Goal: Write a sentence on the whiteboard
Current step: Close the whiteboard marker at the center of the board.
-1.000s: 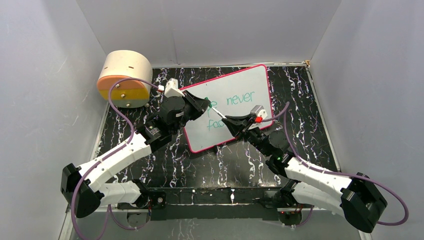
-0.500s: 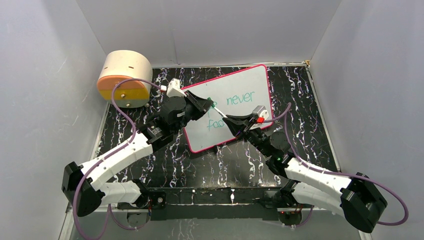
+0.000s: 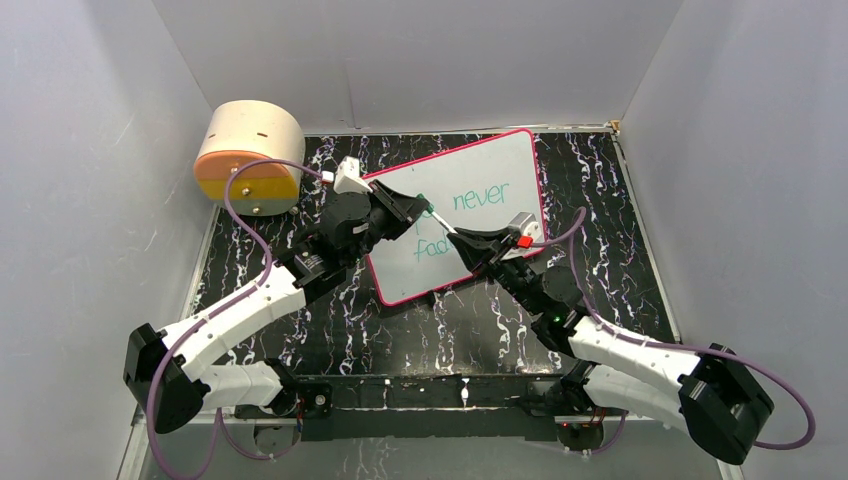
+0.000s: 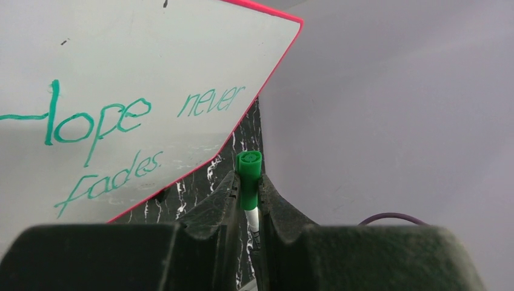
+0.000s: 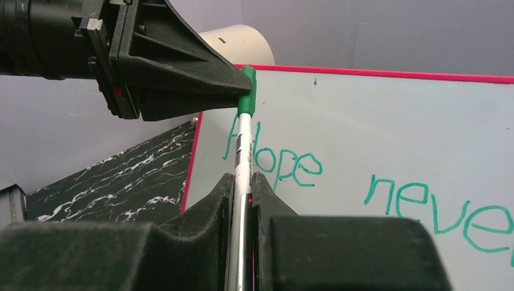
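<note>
Green cap [image 4: 249, 168] clamped in L claw [image 4: 248, 185] | R claw [image 5: 242, 182] grips pen [image 5: 244, 142] barrel, cap on tip | whiteboard [image 3: 515, 165] lies on table [image 3: 600, 210] below, sentence [image 4: 127, 130] complete | step: recapping, prob. | nxt: push coaxially till seated, then release.

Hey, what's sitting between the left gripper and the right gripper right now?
A marker bridges them: the left gripper pinches its green cap, the right gripper holds its white barrel. The right wrist view shows it best.
</note>
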You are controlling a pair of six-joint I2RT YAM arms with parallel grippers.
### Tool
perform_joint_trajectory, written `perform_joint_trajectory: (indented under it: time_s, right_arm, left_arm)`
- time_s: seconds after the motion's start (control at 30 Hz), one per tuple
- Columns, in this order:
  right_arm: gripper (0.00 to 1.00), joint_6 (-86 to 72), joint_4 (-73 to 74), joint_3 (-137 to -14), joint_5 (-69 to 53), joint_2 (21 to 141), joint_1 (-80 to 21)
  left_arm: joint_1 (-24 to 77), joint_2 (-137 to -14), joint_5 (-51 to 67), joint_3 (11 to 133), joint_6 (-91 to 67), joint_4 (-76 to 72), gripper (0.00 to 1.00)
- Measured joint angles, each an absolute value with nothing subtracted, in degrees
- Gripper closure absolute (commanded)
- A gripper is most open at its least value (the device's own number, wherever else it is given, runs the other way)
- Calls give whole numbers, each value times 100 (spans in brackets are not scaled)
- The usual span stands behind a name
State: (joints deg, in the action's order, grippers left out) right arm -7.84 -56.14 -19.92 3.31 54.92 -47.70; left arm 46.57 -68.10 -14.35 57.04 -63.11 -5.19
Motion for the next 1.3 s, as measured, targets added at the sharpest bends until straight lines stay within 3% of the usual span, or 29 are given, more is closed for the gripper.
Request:
perform_joint_trajectory:
  time_s: [0.67, 0.83, 0.93, 1.1, 1.3]
  right_arm:
    - [100, -799, -6665, -1970, 589, 6125, -4779]
    - [100, -803, -6705, -1970, 609, 6191, -4779]
    - [100, -808, -6737, -1970, 663, 6184, -4772]
    - [100, -823, -6726, -1968, 698, 6108, -4772]
    - [100, -838, -6696, -1900, 674, 5990, -4772]
  left_arm:
    - [4591, -6864, -1024, 5395, -7022, -1149, 100]
    - [4582, -6882, -1026, 5376, -6965, -1149, 66]
    - [4650, -6847, -963, 5376, -6803, -875, 54]
    - [4707, -6746, -1098, 5391, -6464, -451, 47]
    - [4668, -6733, -1269, 5660, -6125, -189, 46]
